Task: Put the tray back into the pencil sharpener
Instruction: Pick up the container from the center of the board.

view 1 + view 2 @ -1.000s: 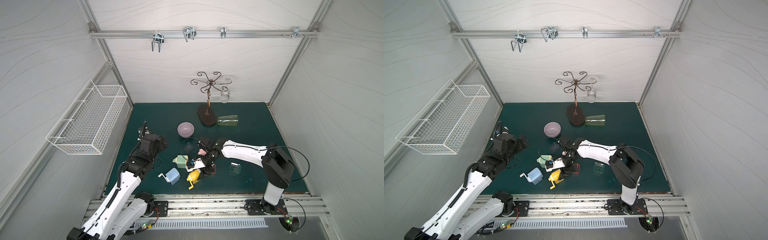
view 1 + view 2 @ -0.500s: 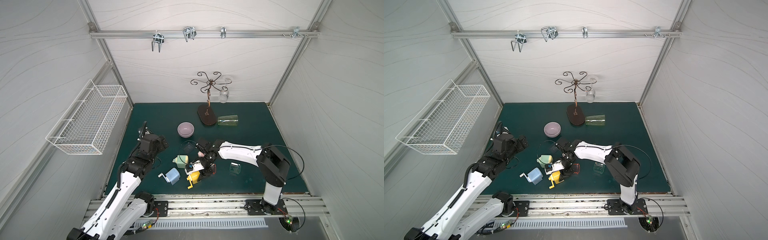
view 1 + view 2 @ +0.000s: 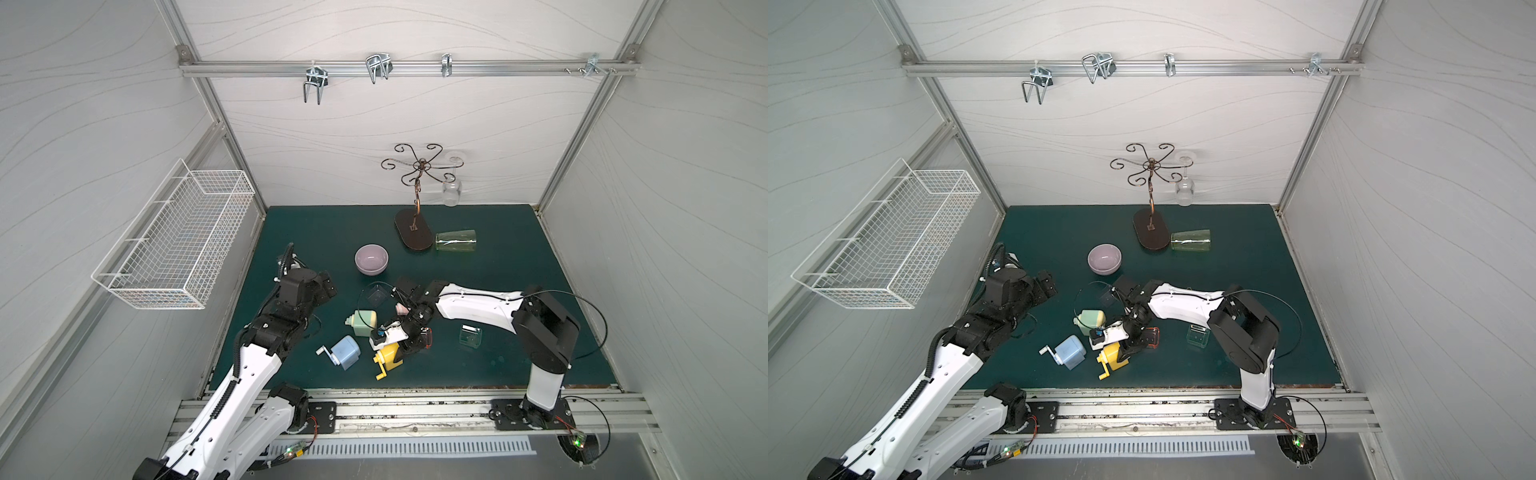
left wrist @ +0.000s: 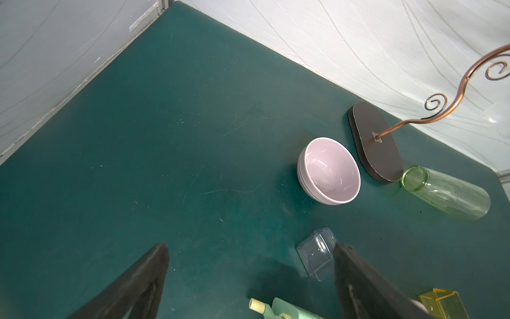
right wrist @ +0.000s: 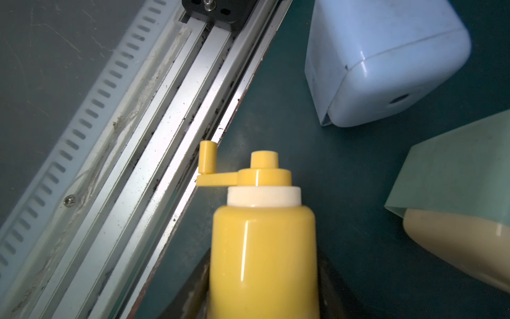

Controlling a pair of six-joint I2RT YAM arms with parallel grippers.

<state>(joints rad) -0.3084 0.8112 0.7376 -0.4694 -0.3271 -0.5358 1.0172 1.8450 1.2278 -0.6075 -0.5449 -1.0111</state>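
The yellow pencil sharpener (image 3: 388,357) (image 3: 1115,358) lies on its side near the front edge, its crank toward the rail. My right gripper (image 3: 399,353) (image 5: 263,265) is shut on the sharpener's body (image 5: 262,248), one finger against each flank. An orange-yellow clear tray (image 3: 426,336) (image 3: 1152,336) (image 4: 444,303) lies on the mat right beside that gripper, apart from the sharpener. My left gripper (image 3: 326,286) (image 4: 251,248) hangs open and holds nothing, over bare mat at the left.
A green sharpener (image 3: 365,322) and a blue sharpener (image 3: 345,352) lie just left of the yellow one. A clear tray (image 3: 377,296) and a green-tinted tray (image 3: 470,336) lie loose. Farther back are a pink bowl (image 3: 371,258), a tipped glass (image 3: 456,241) and a hook stand (image 3: 413,235).
The right gripper's jaws have narrowed onto the yellow sharpener's body. The left arm has not moved.
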